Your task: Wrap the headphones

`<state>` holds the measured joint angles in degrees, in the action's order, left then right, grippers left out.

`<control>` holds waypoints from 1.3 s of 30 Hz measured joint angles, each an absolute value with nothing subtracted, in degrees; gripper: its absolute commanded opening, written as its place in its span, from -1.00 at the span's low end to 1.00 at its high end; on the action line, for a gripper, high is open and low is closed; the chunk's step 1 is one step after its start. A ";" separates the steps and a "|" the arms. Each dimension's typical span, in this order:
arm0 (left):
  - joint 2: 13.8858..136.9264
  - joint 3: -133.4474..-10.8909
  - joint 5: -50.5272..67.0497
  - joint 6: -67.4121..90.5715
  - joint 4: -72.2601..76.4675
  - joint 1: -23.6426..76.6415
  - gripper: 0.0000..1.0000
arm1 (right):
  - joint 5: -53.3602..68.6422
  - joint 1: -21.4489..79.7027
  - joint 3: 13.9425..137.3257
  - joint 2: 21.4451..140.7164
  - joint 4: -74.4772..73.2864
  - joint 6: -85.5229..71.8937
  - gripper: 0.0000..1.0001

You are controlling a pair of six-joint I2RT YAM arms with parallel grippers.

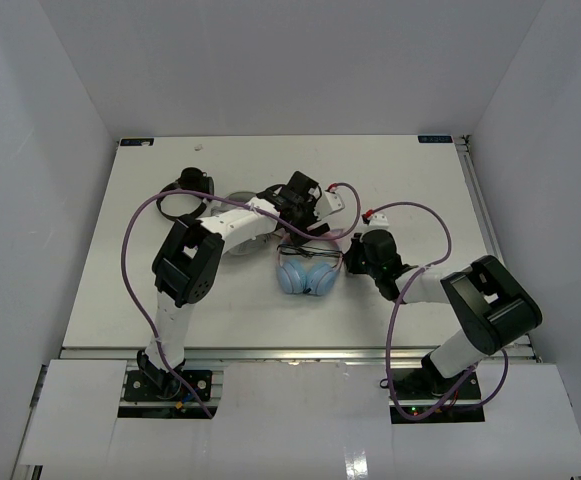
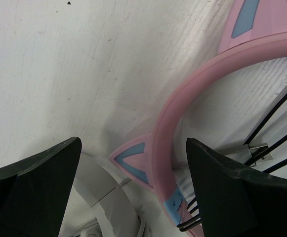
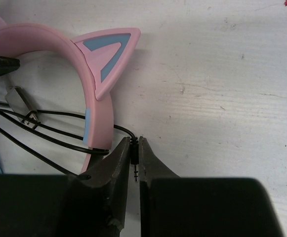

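The headphones (image 1: 308, 277) lie mid-table, their light blue ear cups toward the arms. In the left wrist view the pink cat-eared headband (image 2: 165, 138) runs between the fingers of my open left gripper (image 2: 133, 143), which straddles it without touching. In the top view the left gripper (image 1: 305, 215) is just behind the headphones. My right gripper (image 3: 135, 140) is shut on the jack plug (image 3: 135, 157) at the end of the thin dark cable (image 3: 49, 129), right beside the headband (image 3: 96, 74). Several cable strands cross inside the headband's arch. The right gripper (image 1: 358, 255) sits at the headphones' right side.
Grey-white headphones (image 2: 108, 197) lie under the left gripper, next to the pink band. Small black headphones (image 1: 185, 190) lie at the back left. The purple arm cables (image 1: 435, 225) loop over the table. White walls enclose the table on three sides.
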<state>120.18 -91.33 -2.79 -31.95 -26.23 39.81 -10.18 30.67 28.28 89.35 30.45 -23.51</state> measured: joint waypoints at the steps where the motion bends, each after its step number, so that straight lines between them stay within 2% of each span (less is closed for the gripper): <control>1: 120.18 -91.33 -2.97 -31.93 -26.20 39.81 0.96 | -10.33 30.63 28.05 89.12 30.43 -23.81 -0.81; 8: 120.18 -91.75 -3.85 -30.68 -25.31 39.54 0.96 | -10.55 30.44 27.60 88.79 30.52 -24.87 -0.69; 16: 120.18 -95.20 -5.27 -25.33 -23.86 39.48 0.96 | -10.15 30.37 27.14 88.78 31.62 -25.08 -0.34; 21: 120.22 -99.59 -9.97 -19.53 -23.84 39.40 0.96 | -10.03 30.33 27.16 87.16 29.22 -24.62 -0.19; 27: 120.22 -106.07 -16.65 -11.58 -25.23 38.73 0.96 | -10.28 30.33 27.18 81.44 19.23 -23.95 -0.04; 32: 118.78 -110.09 -13.46 1.38 -31.18 35.19 0.96 | -10.90 30.33 24.54 71.45 11.31 -23.83 -0.02; 36: 113.03 -107.88 -8.52 10.63 -33.79 30.24 0.96 | -11.12 30.33 24.10 63.61 5.73 -23.82 0.09; 39: 104.61 -99.29 -4.04 14.39 -32.89 28.20 0.96 | -10.61 30.52 25.67 59.55 1.28 -23.47 0.13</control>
